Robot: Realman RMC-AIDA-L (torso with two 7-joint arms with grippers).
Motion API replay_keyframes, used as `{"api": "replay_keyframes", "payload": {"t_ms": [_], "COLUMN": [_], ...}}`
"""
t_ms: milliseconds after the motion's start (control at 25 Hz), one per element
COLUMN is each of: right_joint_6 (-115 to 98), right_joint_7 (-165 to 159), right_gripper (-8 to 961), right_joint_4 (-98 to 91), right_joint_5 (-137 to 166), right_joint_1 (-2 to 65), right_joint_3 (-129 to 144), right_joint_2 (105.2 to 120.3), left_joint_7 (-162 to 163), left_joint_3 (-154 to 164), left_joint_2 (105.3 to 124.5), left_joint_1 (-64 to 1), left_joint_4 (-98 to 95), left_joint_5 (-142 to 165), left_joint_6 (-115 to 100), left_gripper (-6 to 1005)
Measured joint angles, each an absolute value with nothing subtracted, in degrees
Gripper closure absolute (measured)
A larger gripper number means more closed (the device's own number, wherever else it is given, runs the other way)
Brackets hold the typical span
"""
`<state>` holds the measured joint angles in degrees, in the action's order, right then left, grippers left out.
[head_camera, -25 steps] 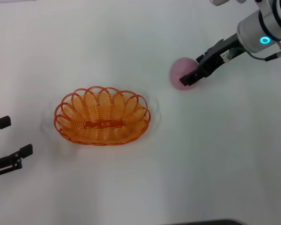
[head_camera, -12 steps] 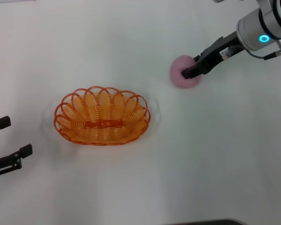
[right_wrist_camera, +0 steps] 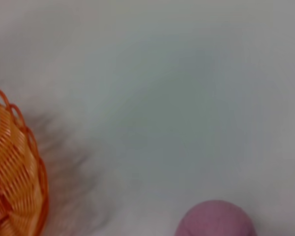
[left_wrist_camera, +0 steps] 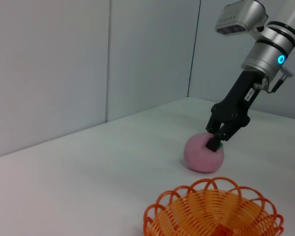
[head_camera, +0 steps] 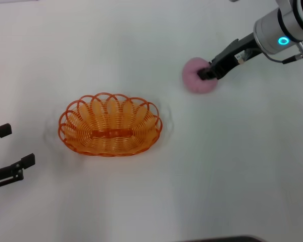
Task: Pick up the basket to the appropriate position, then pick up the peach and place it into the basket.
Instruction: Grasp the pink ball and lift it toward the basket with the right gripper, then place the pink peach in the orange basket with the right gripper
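Right gripper sat low over the peach, fingers narrowly straddling its top, closing and pinching the soft flesh. Well apart sat the basket, and near it we kept our left gripper parked wide

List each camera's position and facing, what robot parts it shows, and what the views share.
Head view: on the robot's head, looking down at the table; left gripper at the left edge, right gripper at the peach.
Left wrist view: low, looking across the basket at the peach and right gripper.
Right wrist view: above the table; basket rim, peach top, no fingers.
Shared by all three: basket and peach.
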<state>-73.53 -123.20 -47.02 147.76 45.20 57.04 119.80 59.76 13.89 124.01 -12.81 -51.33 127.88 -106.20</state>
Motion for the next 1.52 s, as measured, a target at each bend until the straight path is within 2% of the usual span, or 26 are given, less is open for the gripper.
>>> {"api": "replay_keyframes", "payload": {"t_ms": [560,1120,1520], "right_joint_6": [-82.08,-88.41,-85.56], "right_joint_7": [-119.75,-114.40,-114.06], "right_gripper": [815,805,799], "right_joint_4": [-50.12,-51.86,-51.55], "right_joint_5": [138.32,128.66,123.12], "right_joint_1": [44.75,44.24,44.49], "right_joint_3": [56.87,57.88,69.04], "right_joint_2": [119.62,119.73,120.03], "left_joint_7": [59.77,59.77,59.77], "left_joint_3": [13.89,13.91,13.88], "left_joint_2": [123.93,123.92,123.92], "left_joint_1": [-12.94,-13.01,-13.01], "left_joint_4": [-51.36,-51.52,-51.43], "left_joint_5": [128.14,128.47,128.26], "left_joint_6": [-106.76,-106.67,-106.38], "left_gripper": [116,116,117]}}
